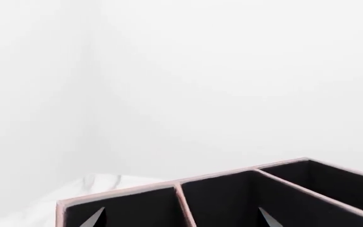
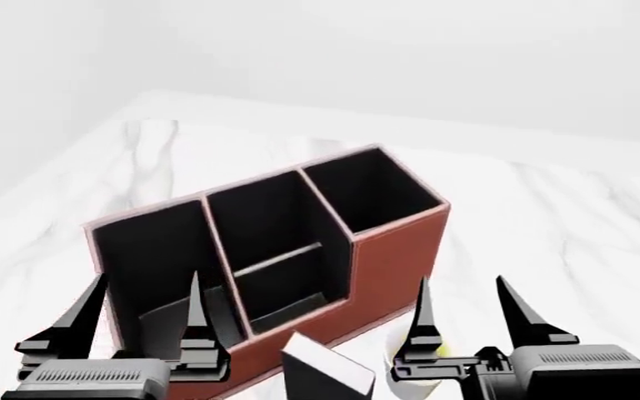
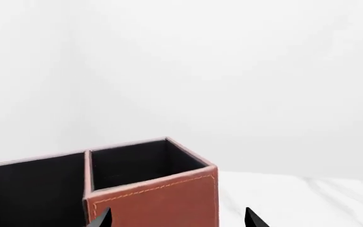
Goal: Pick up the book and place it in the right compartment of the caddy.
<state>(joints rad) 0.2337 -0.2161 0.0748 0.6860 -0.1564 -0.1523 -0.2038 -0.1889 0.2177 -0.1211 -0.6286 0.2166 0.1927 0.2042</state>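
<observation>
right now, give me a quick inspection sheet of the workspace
surface: white marbled table, bare where it shows
caddy: reddish-brown, black inside, four sections, upright on the table
right compartment: tallest section, nothing seen inside
book: black with white page edges, in front of the caddy at the head view's bottom edge, not held
clutter: a white and yellow object partly hidden behind the right claw, too little showing to name
left claw: open, holding nothing, in front of the low left section
right claw: open, holding nothing, by the caddy's right front corner
cables: nothing seen
surroundings: plain white walls, nothing else seen
</observation>
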